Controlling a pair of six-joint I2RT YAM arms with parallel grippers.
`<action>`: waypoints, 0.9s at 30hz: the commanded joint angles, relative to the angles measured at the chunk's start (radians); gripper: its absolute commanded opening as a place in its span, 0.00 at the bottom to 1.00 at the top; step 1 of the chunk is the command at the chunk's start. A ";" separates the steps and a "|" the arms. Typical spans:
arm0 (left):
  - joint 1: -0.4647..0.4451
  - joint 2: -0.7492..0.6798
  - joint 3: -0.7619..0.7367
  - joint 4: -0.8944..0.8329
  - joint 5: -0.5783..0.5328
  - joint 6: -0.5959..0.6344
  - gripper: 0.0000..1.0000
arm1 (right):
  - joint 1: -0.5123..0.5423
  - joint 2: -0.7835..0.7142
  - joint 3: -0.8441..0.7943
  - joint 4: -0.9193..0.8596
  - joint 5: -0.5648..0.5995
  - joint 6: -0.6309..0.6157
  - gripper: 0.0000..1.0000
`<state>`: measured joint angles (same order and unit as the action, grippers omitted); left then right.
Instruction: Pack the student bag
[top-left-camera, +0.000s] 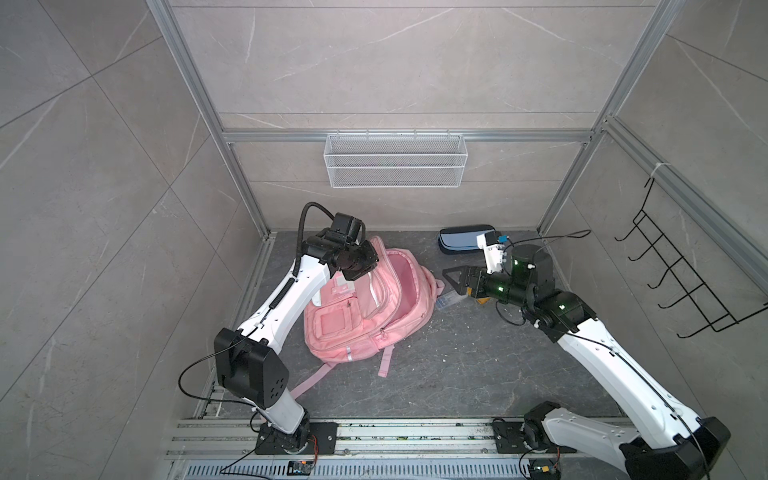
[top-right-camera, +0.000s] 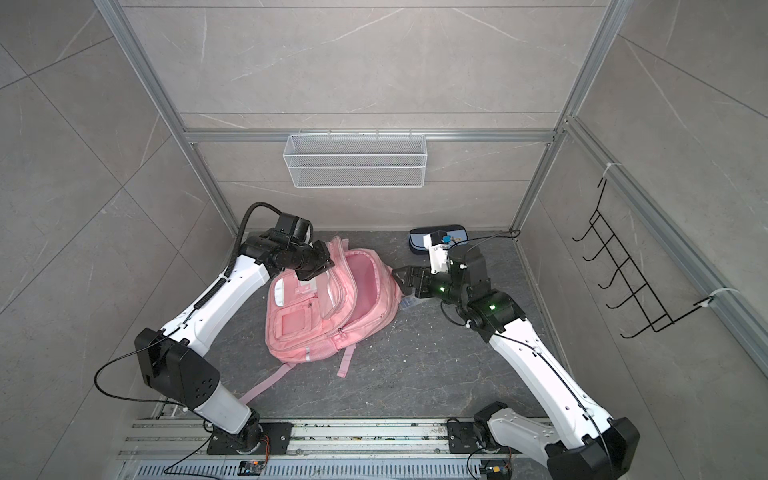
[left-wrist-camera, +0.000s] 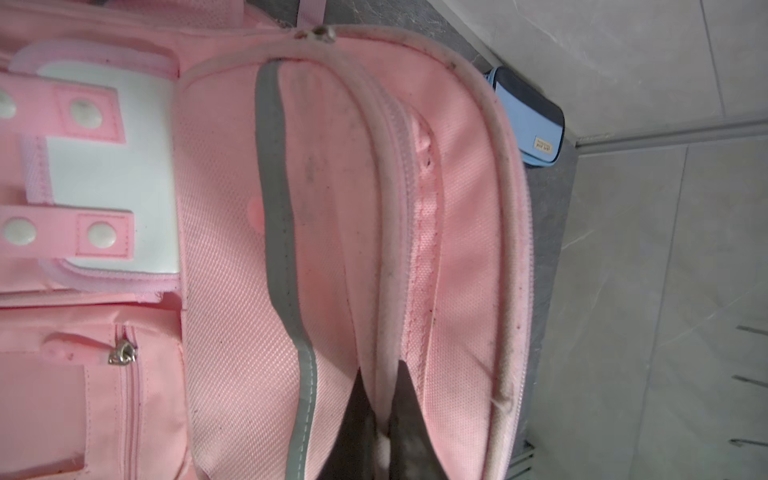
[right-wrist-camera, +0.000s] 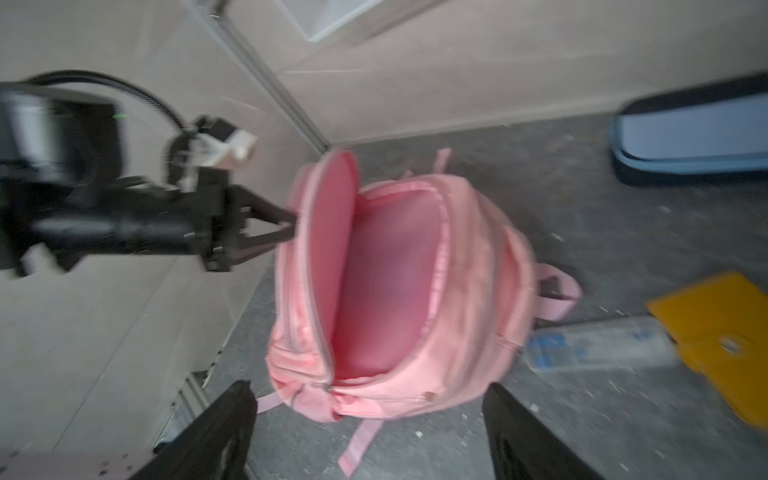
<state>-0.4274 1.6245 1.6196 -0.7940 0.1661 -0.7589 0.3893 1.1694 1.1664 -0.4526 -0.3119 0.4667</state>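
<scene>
Pink fabric takes up the middle of the dark stone floor (top-left-camera: 457, 374) in both top views. The student bag (top-left-camera: 353, 320) lies front up between the arms, with its main compartment gaping. The left gripper (top-left-camera: 361, 266) sits at the raised flap's rim. The right gripper (top-left-camera: 451, 279) hangs just beside the bag's opposite side, jaws apart and holding nothing. A blue pencil case (top-left-camera: 463, 239) lies near the back wall, below a white wire basket (top-left-camera: 395, 160). From this height no lettering can be made out.

The left wrist view alone shows the grip closely: the left gripper (left-wrist-camera: 380, 399) has its jaws clamped together on the flap's piped zip edge. It also shows the white front patch (left-wrist-camera: 112, 166), a grey reflective stripe (left-wrist-camera: 274, 208) and a small tan label (left-wrist-camera: 542, 147) on the pencil case, its print too small to read.

The right wrist view is blurred, but it looks most closely into the pink lining. The right gripper (right-wrist-camera: 368, 388) has its fingers spread wide before the bag. A yellow flat piece (right-wrist-camera: 719, 336) touches a clear plastic piece (right-wrist-camera: 598, 343) whose blue print is unreadable.
</scene>
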 joint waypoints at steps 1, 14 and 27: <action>-0.003 -0.033 -0.002 -0.024 -0.006 0.249 0.00 | -0.079 0.098 0.024 -0.281 0.055 0.069 0.88; -0.193 0.042 -0.001 -0.110 -0.121 0.469 0.03 | -0.251 0.276 -0.044 -0.257 0.051 0.105 0.88; -0.225 0.054 -0.017 -0.183 -0.188 0.437 0.38 | -0.331 0.379 0.021 -0.247 0.106 -0.039 0.87</action>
<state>-0.6548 1.6917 1.6001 -0.9276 0.0013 -0.3332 0.0807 1.5272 1.1389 -0.6922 -0.2359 0.4847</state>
